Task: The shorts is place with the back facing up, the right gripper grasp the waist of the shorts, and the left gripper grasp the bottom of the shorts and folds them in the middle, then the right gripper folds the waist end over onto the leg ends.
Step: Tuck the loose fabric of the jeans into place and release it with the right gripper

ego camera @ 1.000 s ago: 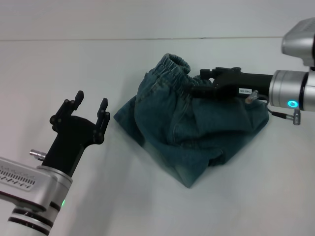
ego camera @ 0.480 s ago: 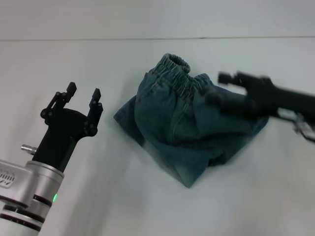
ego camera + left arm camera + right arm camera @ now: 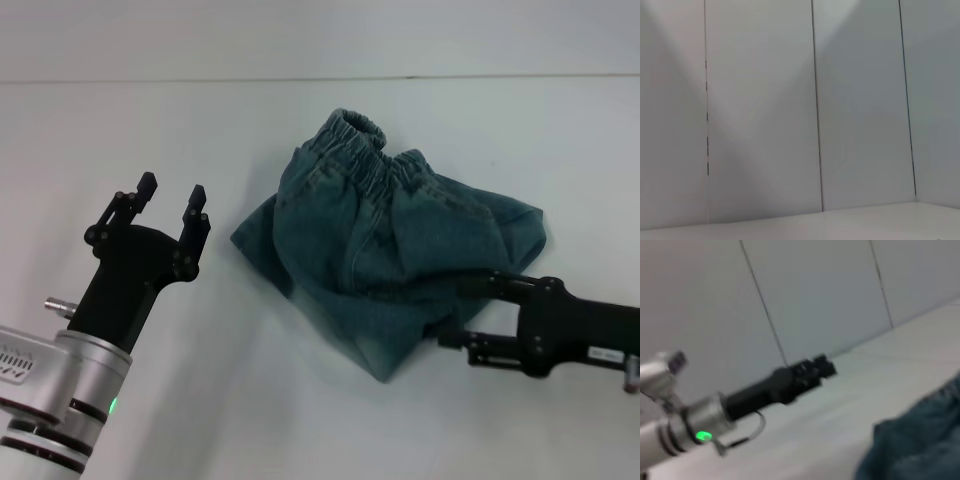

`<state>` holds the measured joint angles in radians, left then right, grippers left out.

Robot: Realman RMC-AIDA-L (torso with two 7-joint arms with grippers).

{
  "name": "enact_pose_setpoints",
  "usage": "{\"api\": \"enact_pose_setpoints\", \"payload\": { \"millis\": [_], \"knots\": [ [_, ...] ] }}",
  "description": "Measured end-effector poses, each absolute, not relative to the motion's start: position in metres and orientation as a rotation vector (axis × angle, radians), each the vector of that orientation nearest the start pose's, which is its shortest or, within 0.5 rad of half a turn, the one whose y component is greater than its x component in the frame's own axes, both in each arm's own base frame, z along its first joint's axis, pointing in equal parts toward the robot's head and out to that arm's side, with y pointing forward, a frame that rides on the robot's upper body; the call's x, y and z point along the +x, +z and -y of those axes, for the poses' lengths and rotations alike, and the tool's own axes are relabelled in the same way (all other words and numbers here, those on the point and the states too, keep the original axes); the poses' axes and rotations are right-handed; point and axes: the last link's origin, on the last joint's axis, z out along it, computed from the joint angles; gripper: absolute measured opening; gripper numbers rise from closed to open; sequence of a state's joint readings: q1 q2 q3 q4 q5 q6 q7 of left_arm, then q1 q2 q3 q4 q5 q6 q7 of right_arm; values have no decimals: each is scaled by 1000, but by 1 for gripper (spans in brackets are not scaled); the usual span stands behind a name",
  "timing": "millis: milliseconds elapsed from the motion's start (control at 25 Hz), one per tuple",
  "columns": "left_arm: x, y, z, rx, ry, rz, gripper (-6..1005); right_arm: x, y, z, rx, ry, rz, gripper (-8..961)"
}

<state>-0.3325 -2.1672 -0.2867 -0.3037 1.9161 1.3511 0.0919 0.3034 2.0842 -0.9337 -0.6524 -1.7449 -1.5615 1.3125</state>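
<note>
Head view, nearest: left gripper, black two-fingered claw on a silver cylindrical wrist with a green light, at lower left, raised above the white table. Fingers spread apart, pointing up and away, nothing between them. Well apart from the cloth, off its left side.

Right gripper, black two-fingered claw with a small white label, comes in low from the right edge, pointing left. Its fingers are parted, one above the other, tips right at the near right edge of the cloth. One finger touches or overlaps the fabric edge; cannot tell whether any fabric is caught between them.

The shorts, blue-green faded denim with a gathered elastic waistband, lie as a folded, bunched heap right of centre on the table. The waistband sits on top at the far side, ruffled and curving. A folded corner points toward the camera; another corner sticks out to the right. Leg hems and any print not visible.

Right wrist view: a blue denim patch in one corner, and the left gripper farther off with its silver wrist and green light, over the table, grey panelled wall behind.

Left wrist view: only panelled wall and a strip of table.
</note>
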Motion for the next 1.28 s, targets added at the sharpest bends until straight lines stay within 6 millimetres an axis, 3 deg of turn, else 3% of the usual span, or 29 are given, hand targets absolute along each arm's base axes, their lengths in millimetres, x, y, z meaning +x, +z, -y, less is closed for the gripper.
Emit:
{"api": "enact_pose_setpoints", "payload": {
  "millis": [400, 680, 880, 1080, 1280],
  "knots": [
    [-276, -91, -265, -1758, -786, 429, 532, 278, -39, -336, -2589, 619, -833, 875],
    [-276, -91, -266, -1765, -780, 430, 533, 257, -43, -369, -2530, 601, -865, 882],
    [-276, -93, -266, -1774, -781, 427, 531, 237, -43, -384, -2532, 627, -845, 887],
    [-276, -93, -266, -1776, -781, 425, 532, 229, -46, -401, -2504, 546, -833, 892],
    [-275, -93, -266, -1777, -783, 422, 533, 223, -49, -395, -2566, 551, -797, 897]
  ]
}}
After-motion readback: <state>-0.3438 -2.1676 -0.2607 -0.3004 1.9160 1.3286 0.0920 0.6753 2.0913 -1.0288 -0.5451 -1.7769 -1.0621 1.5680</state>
